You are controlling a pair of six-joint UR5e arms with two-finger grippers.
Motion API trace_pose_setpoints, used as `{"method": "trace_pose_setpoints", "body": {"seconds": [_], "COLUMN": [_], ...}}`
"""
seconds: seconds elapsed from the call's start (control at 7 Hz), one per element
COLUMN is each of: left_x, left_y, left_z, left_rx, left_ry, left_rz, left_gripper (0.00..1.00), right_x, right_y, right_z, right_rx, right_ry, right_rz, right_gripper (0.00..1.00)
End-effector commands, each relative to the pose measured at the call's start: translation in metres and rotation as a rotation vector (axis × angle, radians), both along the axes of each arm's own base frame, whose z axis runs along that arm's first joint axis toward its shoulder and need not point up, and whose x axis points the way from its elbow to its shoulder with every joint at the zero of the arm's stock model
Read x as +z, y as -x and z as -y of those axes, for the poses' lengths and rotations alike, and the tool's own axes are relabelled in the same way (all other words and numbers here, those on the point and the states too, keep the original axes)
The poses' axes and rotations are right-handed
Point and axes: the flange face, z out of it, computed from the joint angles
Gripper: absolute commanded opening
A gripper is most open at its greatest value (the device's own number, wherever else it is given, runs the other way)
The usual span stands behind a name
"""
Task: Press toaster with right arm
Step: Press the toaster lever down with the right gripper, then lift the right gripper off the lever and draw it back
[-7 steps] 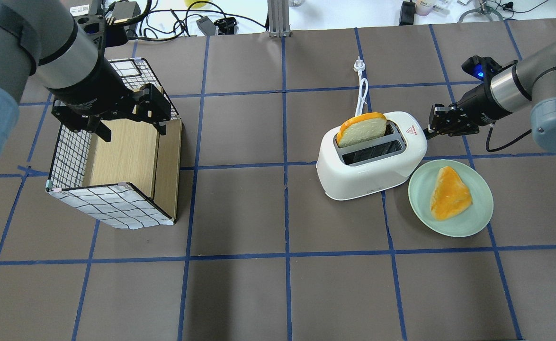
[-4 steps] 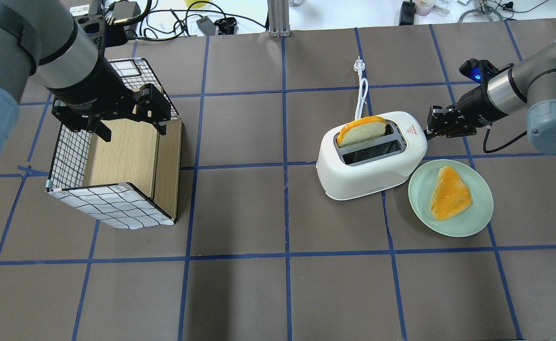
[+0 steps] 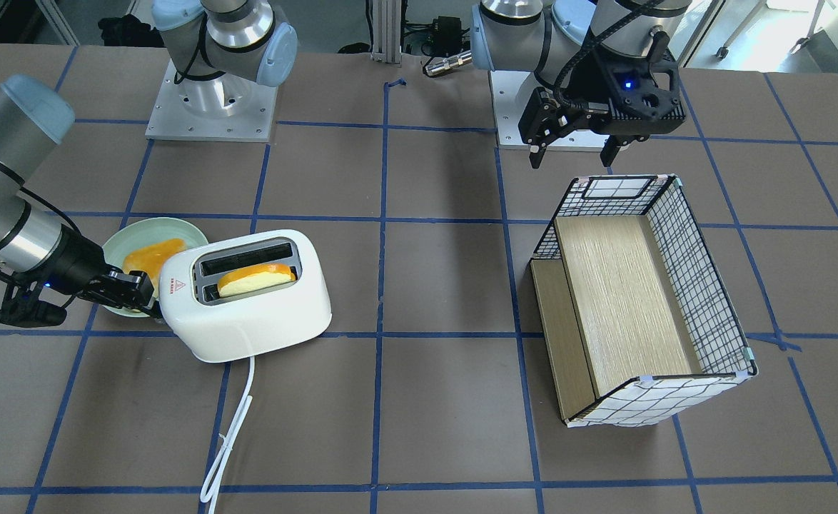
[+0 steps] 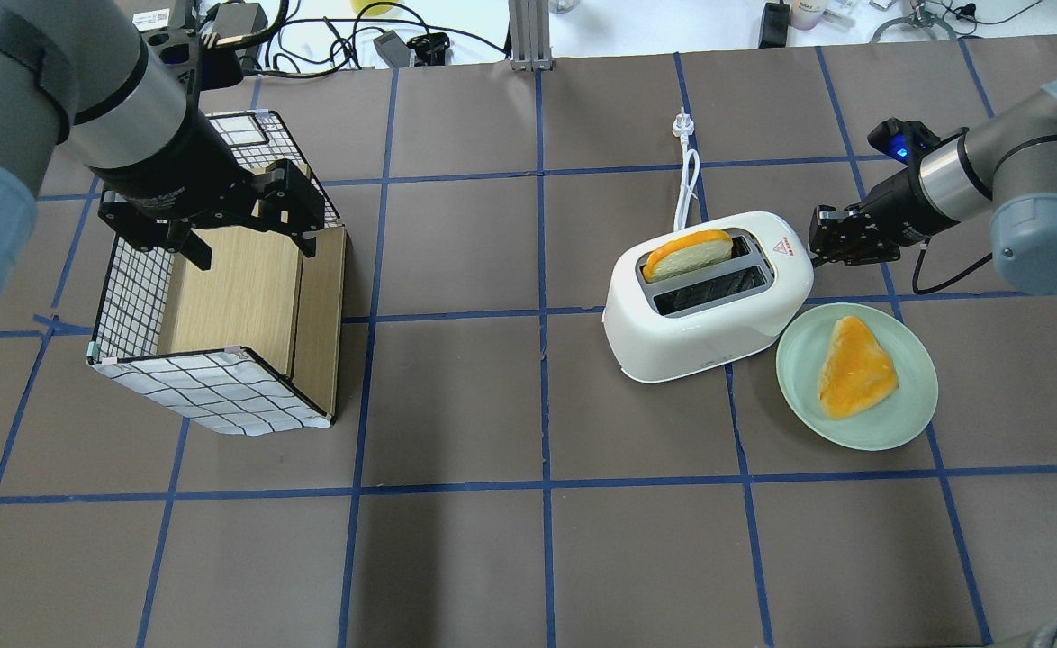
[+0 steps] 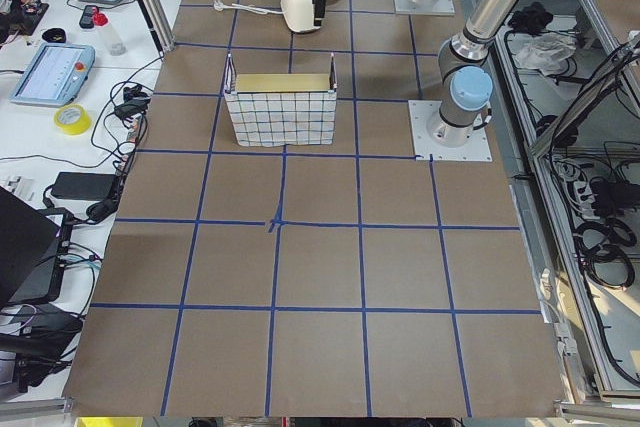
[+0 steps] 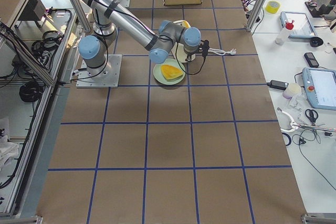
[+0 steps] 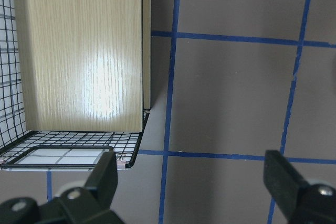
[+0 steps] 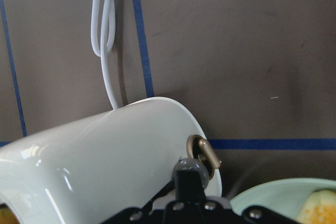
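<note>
The white toaster [image 4: 709, 301] stands right of centre, red triangle mark near its right end; it also shows in the front view [image 3: 248, 314] and the right wrist view [image 8: 105, 150]. A bread slice [image 4: 686, 254] sits low in its far slot. My right gripper [image 4: 815, 254] is shut, its tip against the toaster's right end, on the lever beside the grey knob [image 8: 202, 153]; it also shows in the front view [image 3: 146, 298]. My left gripper [image 4: 252, 247] is open and empty above the checked box [image 4: 213, 396].
A pale green plate [image 4: 799, 396] with a toast slice [image 4: 853, 369] lies just right of the toaster's front, under my right wrist. The white cord [image 4: 689, 180] runs away from the toaster's back. The checked box [image 3: 697, 285] lies on its side at the left.
My right gripper has moved down at the toaster's end. The bread slice has sunk lower into the slot. The left arm has not moved.
</note>
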Motion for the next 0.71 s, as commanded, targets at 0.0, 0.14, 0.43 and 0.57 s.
{"method": "trace_pose_setpoints", "body": {"seconds": [0.0,0.14,0.43,0.57], "left_x": [0.001,0.000,0.001,0.000], "left_y": [0.000,0.000,0.000,0.000], "left_z": [0.000,0.000,0.000,0.000], "left_rx": [0.000,0.000,0.000,0.000], "left_ry": [0.001,0.000,0.001,0.000], "left_rz": [0.000,0.000,0.000,0.000], "left_gripper": [1.00,1.00,1.00,1.00], "right_x": [0.013,0.029,0.052,0.062], "right_y": [0.002,0.001,0.002,0.001], "right_z": [-0.001,-0.004,-0.014,-0.021], "right_rx": [-0.052,-0.092,-0.099,-0.099], "right_ry": [-0.022,-0.016,-0.017,-0.025], "right_rz": [-0.020,-0.029,-0.091,-0.103], "right_gripper": [0.00,0.02,0.38,0.67]}}
